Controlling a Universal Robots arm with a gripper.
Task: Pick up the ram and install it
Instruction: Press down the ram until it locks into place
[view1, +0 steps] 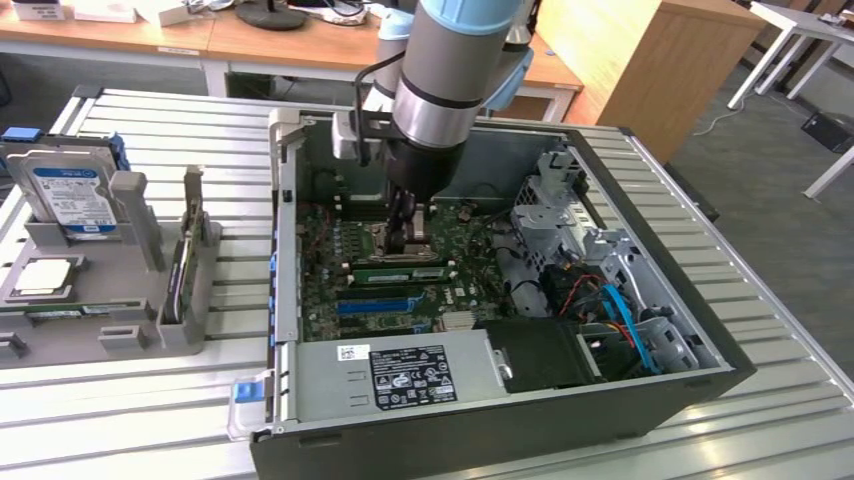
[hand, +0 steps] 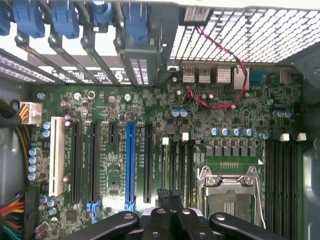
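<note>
gripper (hand: 170, 197) closed, above motherboard (hand: 150, 150)

Long, thin green ram (view1: 398, 271), apparently seated on edge in a motherboard slot inside the open case, running crosswise near the board's middle.

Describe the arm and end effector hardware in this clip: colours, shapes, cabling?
A thick cylindrical silver-grey arm with light-blue joint caps and a black band near the wrist. A black cable runs alongside it. The end effector is black, with rounded link bars pinned by silver pivot bolts.
</note>
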